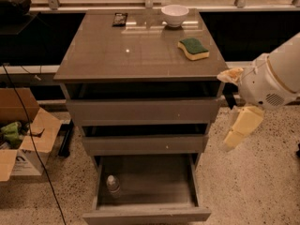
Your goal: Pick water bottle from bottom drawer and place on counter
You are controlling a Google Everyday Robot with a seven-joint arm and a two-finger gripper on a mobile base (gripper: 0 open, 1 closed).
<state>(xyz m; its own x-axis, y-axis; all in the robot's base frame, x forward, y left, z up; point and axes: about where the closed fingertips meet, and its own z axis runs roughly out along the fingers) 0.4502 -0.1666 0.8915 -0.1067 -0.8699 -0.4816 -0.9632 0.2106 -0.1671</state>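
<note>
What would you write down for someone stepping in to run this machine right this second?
Claw: hangs to the right of the cabinet, higher than the middle drawer, outside all drawers, not holding the bottle.
Water bottle: sits at the left side of the bottom drawer, which is pulled open.
Counter: carries a white bowl, a sponge and a small dark object.
Done: drawer open.
Left: reach in, grasp the bottle, lift it out, set it on the counter.
</note>
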